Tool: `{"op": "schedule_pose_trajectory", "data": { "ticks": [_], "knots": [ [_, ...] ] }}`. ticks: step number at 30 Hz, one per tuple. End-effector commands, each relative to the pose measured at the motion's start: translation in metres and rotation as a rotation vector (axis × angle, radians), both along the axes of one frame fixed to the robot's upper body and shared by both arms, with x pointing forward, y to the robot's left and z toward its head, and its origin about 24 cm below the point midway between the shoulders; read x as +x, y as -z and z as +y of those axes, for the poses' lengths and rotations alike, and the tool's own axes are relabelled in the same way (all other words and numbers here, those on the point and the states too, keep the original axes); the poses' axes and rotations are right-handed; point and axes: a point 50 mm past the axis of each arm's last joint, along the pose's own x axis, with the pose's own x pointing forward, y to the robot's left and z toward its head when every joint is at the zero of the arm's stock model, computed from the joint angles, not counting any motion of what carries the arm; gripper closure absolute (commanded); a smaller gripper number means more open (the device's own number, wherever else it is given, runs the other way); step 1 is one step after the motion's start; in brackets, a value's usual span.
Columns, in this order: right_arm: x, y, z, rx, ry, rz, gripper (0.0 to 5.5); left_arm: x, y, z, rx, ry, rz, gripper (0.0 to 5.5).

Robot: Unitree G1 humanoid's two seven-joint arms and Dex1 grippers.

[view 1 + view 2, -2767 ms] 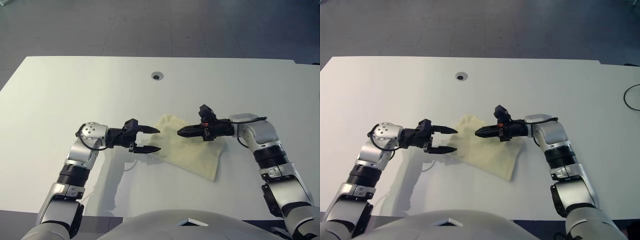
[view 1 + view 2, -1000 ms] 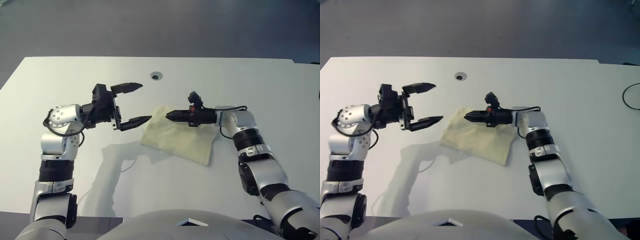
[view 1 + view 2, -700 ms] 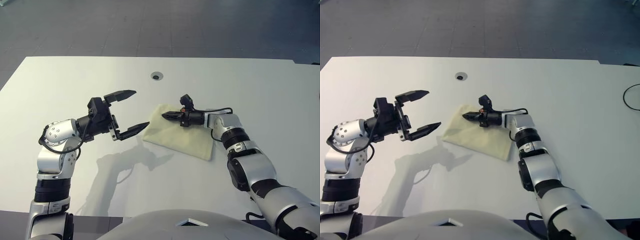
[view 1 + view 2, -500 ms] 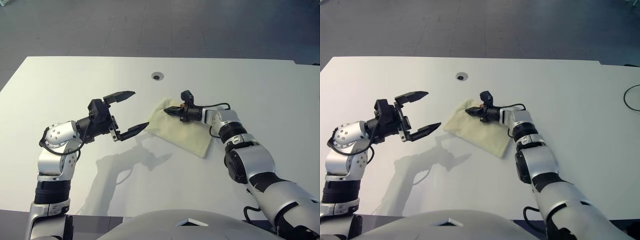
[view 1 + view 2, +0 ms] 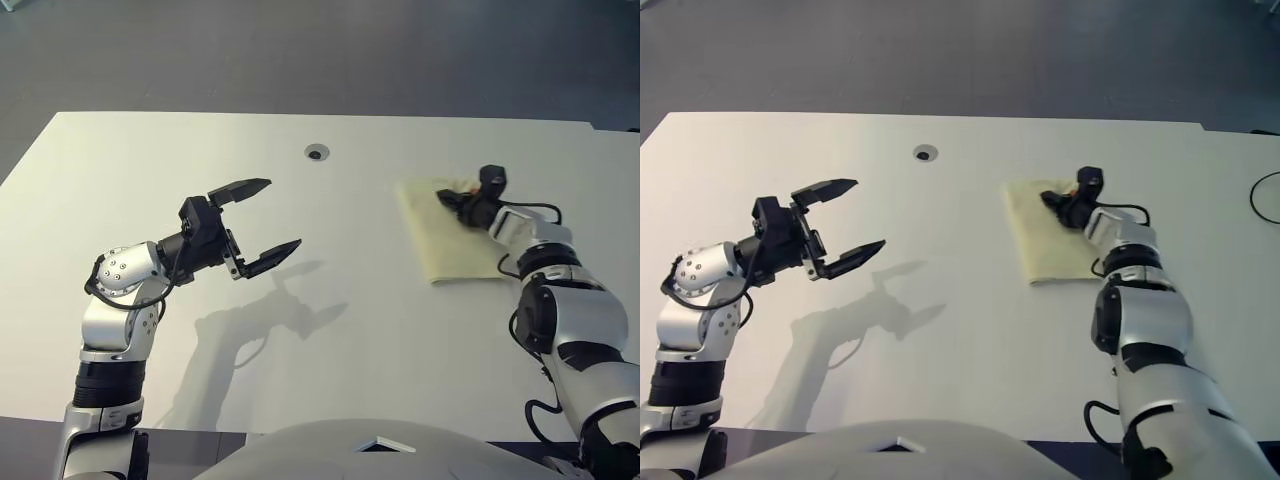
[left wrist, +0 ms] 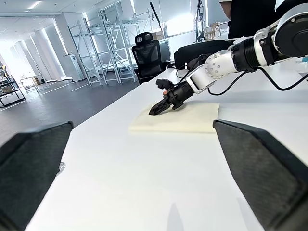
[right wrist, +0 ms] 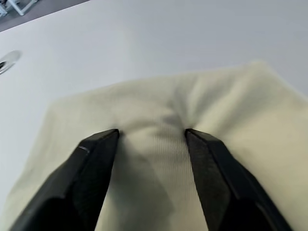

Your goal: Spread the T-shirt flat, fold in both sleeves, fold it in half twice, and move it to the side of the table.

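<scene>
Cream T-shirt (image 5: 440, 235), folded, lay at the table's (image 5: 330, 350) right side.
Right gripper (image 7: 150, 131) pinched a pucker narrowly; lifting off unreleased could drag the folds open. Left gripper (image 5: 283, 213) hung wide, well apart.

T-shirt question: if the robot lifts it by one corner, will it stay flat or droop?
Probably droop: the T-shirt puckers where the right gripper pinches it, so it looks soft. Likely light too, lying thin and flat on the table. It may slide easily; the tabletop looks smooth.
</scene>
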Motion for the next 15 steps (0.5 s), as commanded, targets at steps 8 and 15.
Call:
{"op": "schedule_pose_trajectory", "data": {
  "ticks": [8,15],
  "knots": [
    [-0.038,0.031,-0.043,-0.135,0.120,0.176,1.10,-0.001,-0.001,-0.003,-0.007,-0.005,-0.016,0.10],
    [-0.019,0.008,-0.033,-0.126,-0.008,0.039,0.12,0.001,0.000,-0.003,-0.002,-0.016,-0.024,0.10]
  ]
}}
